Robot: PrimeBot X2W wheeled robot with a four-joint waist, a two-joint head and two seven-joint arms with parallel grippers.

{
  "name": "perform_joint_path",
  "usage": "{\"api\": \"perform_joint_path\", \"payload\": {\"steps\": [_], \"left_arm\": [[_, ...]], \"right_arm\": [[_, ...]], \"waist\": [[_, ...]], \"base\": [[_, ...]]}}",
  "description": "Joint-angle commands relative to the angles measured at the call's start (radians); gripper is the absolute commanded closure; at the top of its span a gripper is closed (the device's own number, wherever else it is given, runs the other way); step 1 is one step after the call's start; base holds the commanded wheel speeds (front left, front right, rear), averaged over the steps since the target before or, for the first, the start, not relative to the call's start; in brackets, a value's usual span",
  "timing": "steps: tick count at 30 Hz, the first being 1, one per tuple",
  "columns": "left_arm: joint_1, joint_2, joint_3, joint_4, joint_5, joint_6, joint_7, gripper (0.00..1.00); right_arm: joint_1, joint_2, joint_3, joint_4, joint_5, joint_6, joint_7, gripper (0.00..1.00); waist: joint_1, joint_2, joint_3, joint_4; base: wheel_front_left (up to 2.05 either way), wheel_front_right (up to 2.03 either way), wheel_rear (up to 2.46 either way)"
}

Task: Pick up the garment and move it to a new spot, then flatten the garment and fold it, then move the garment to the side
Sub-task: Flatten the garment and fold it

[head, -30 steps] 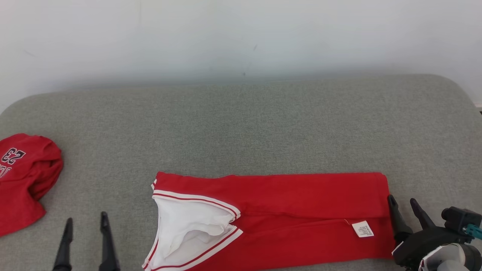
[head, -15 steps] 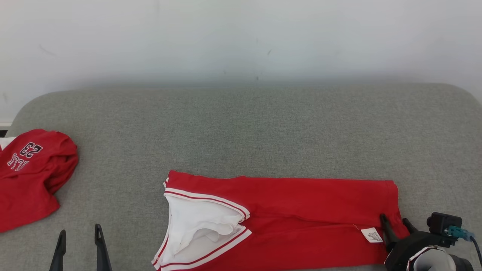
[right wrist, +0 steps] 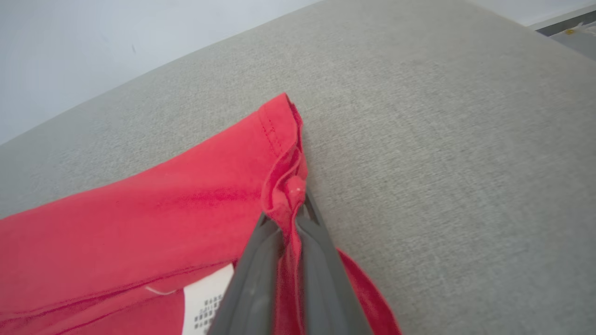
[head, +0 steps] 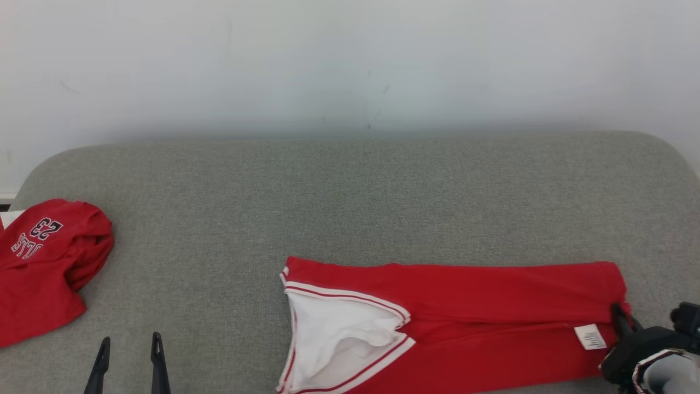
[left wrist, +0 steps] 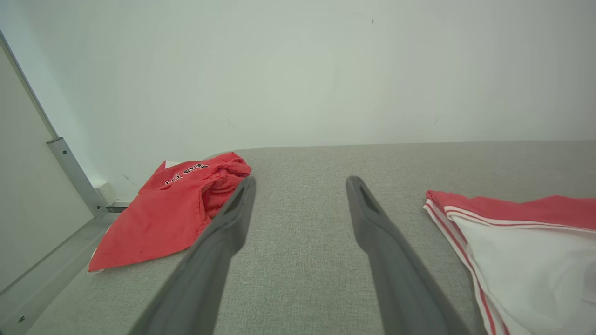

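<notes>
Clamping only a thin bunch of cloth, the right gripper [right wrist: 298, 207] is holding the folded red garment [head: 492, 298] lying at the grey cushion's [head: 350, 191] near edge, while the left gripper [head: 129, 346] is hanging open; dragging could pull the pinch loose or undo the fold.

The garment [head: 492, 306] is a red sports jersey, folded lengthwise into a long, narrow band. It lies flat along the near edge of the grey upholstered surface [head: 350, 191], running left to right. At its left end the V-shaped opening, trimmed in white with thin red stripes, gapes to show the white lining [head: 339, 339], which is a little rumpled. Near the right end a small white care label [head: 590, 336] sits on top. The right-hand hem is bunched into a small pucker, pinched between the closed fingers of the right gripper [right wrist: 293, 216], with the far right corner lying just past it.
</notes>
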Motion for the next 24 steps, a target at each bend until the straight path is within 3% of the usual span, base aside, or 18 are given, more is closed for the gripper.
{"api": "perform_joint_path", "payload": {"steps": [1, 6, 10, 24], "left_arm": [[0.004, 0.005, -0.003, -0.002, 0.010, -0.004, -0.003, 0.00], [-0.003, 0.008, -0.003, -0.001, 0.028, -0.006, -0.003, 0.00], [0.011, 0.009, 0.002, -0.001, 0.035, 0.002, -0.003, 0.00], [0.016, 0.002, 0.020, 0.007, 0.018, 0.000, -0.003, 0.00]], "right_arm": [[-0.007, -0.033, -0.017, 0.012, 0.016, -0.002, -0.013, 1.00], [-0.005, -0.106, -0.054, 0.038, 0.037, -0.002, -0.027, 1.00], [-0.001, -0.122, -0.046, 0.017, 0.025, -0.002, -0.031, 1.00], [0.034, 0.025, 0.040, -0.294, 0.023, -0.002, 0.006, 1.00]], "waist": [[0.0000, 0.0000, -0.005, -0.008], [0.0000, 0.0000, -0.012, -0.023], [0.0000, 0.0000, -0.019, -0.041], [0.0000, 0.0000, -0.034, -0.057]], "base": [[0.00, 0.00, 0.00], [0.00, 0.00, 0.00], [0.00, 0.00, 0.00], [0.00, 0.00, 0.00]]}}
